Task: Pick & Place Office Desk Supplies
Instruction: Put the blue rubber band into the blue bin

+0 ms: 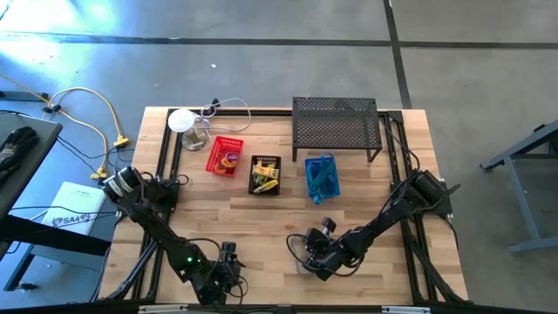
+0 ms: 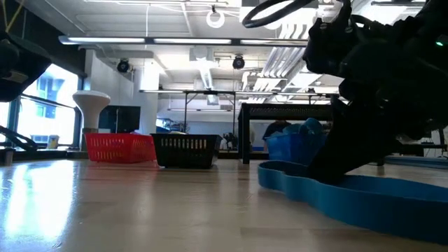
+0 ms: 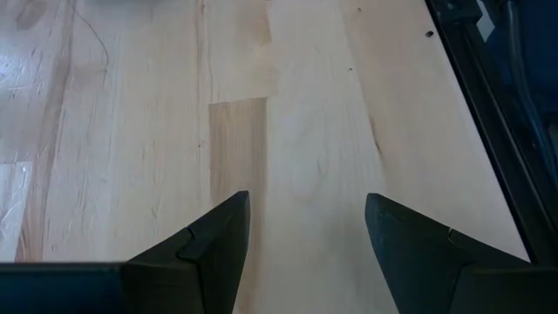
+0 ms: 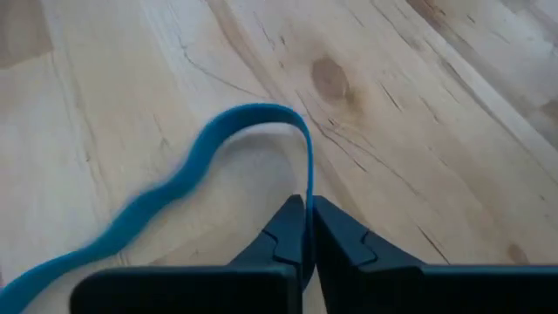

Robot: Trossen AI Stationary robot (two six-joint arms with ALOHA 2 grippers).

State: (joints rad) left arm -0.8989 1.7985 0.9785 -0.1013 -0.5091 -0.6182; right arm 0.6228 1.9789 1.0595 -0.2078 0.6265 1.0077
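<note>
Pale, grainy butcher-block table (image 4: 418,105), knots and seams plain to see, and lying on it a flat, smooth blue rubber band (image 4: 174,187), a floppy ribbon-like loop that snakes across the wood. The right gripper (image 4: 309,218) is down low at the near side of the table, its two dark, wedge-shaped fingers (image 4: 349,240) pinched tight together with a strand of that blue band caught between the tips; the rest of the loop arcs up and away from the fingertips, then trails off along the boards to one side. In the low view the band (image 2: 329,192) sprawls on the tabletop right beneath the dark bulk of that arm. Ahead of the right gripper, toward the far side, sits a row of small bins: a red slotted plastic basket (image 1: 225,155), a black slotted one (image 1: 265,175) with yellow bits inside, and a blue one (image 1: 320,177) stuffed with blue bands, with a black perforated metal shelf (image 1: 336,125) just beyond. The left gripper (image 3: 305,231) hovers over bare wood at the near left, its matte dark fingers spread wide apart, holding nothing.
</note>
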